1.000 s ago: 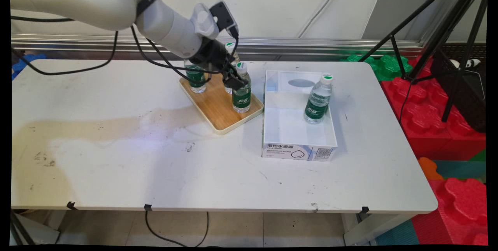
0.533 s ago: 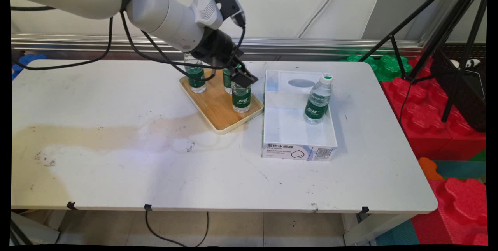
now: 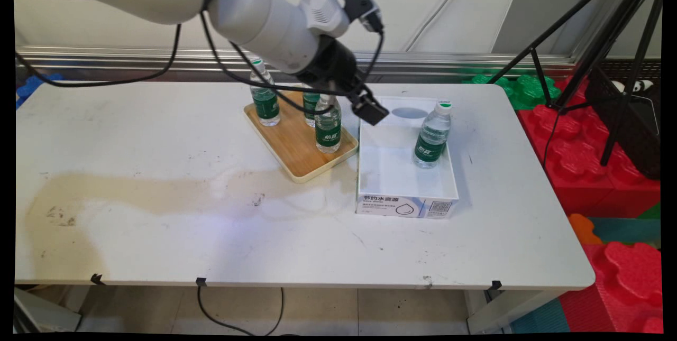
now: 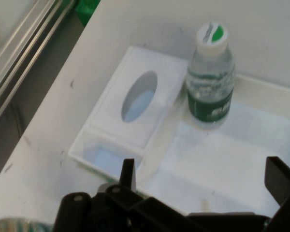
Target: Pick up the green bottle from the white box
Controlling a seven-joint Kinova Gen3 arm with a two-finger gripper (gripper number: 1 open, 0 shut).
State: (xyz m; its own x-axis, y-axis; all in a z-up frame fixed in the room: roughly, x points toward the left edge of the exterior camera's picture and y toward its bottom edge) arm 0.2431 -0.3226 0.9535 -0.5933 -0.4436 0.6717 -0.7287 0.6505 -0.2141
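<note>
Now, in the main view, the black gripper [image 3: 371, 111] hangs above the left rim of a white cardboard box [image 3: 406, 201] with printed letters on its front. One clear plastic bottle [image 3: 432, 135] with a green label stands inside this box. Beside it, a wooden tray [image 3: 296, 157] with a pale rim carries three similar bottles [image 3: 328, 125]. The white surface [image 3: 158, 214] is stained and scratched; red foam blocks [image 3: 597, 172] lie at the right. In the hand view, the gripper [image 4: 203, 181] is empty with its fingers [image 4: 127, 172] apart, over the smooth box floor.
</note>
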